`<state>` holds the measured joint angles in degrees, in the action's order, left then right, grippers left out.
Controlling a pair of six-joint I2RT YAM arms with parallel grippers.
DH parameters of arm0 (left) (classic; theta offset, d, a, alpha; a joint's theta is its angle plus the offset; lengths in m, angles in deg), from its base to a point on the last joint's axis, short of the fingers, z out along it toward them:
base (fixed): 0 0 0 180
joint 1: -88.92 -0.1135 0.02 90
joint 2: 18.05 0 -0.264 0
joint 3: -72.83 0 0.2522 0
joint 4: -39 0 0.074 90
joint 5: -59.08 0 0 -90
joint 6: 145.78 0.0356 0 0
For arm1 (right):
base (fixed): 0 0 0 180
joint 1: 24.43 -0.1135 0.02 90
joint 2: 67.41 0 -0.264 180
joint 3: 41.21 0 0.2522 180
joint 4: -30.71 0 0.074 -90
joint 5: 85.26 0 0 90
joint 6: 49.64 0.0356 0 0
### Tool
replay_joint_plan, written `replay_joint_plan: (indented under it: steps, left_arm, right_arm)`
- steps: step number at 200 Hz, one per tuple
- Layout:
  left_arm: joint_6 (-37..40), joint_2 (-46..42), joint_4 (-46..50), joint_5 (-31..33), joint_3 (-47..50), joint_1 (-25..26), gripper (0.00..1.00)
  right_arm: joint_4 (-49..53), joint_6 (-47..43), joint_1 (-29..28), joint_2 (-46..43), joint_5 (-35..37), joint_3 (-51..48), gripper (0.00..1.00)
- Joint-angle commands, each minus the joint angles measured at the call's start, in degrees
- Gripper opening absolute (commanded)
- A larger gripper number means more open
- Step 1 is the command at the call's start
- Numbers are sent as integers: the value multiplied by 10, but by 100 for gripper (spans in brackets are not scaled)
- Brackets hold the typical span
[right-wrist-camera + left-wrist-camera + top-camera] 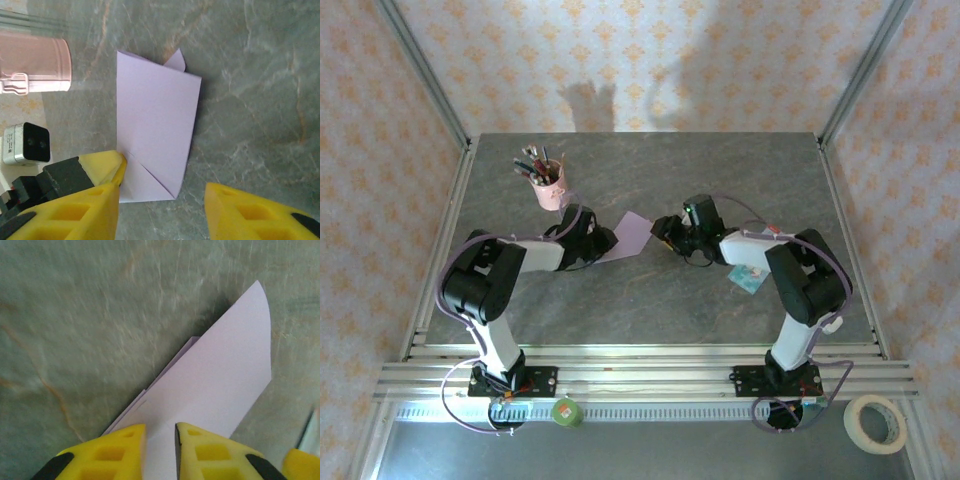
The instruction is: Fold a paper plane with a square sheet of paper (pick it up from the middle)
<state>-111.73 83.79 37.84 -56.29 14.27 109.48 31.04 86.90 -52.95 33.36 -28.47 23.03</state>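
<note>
Left end effector (160, 435) straddling folded paper (220, 380) edge

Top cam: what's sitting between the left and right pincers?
The partly folded lilac sheet lies in the stretch between the left pincer and the right pincer, as the top view shows. Nothing else lies between them.

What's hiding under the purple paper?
A folded lower layer of the same lilac paper peeks out along its edge, lying on the grey-green table. What is under the paper's middle is covered, so I cannot tell.
</note>
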Motion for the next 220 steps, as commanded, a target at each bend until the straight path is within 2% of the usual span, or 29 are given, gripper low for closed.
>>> replay_joint_plan:
  steps: [1,33,72,119,183,220]
  left_arm:
    - [-65,10,-15,-23,18,20,22]
    - [-116,22,-55,-19,41,26,19]
    - [-129,19,-55,-9,50,26,18]
    - [-140,24,-66,-18,56,25,18]
    - [-210,32,-159,-70,96,8,19]
    - [-228,32,-177,-78,107,2,19]
  right_arm:
    - [3,45,-12,-6,15,-22,46]
    - [-40,108,-34,-5,20,-50,43]
    - [-68,145,-51,17,15,-52,37]
    - [-52,152,-57,37,17,-35,31]
    - [-21,145,-58,57,25,-2,30]
    - [21,136,-59,59,45,15,29]
